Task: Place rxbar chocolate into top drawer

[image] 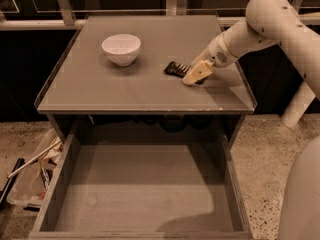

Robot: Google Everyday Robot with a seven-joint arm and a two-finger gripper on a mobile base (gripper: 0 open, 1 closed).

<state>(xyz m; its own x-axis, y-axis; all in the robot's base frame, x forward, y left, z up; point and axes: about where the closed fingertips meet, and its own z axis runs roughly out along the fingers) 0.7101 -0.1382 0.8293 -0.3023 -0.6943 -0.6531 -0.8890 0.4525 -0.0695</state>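
Observation:
The rxbar chocolate (175, 68), dark with pale lettering, lies flat on the tabletop right of centre. My gripper (194, 74) comes in from the right on the pale arm and sits at the bar's right end, covering that end. The left part of the bar sticks out from under it. The top drawer (140, 194) is pulled wide open below the tabletop's front edge, and its grey bottom is bare.
A white bowl (121, 48) stands on the tabletop (115, 91) at the left rear. A clear bin of clutter (30, 176) sits on the floor left of the drawer. My own pale body (305, 199) fills the lower right corner.

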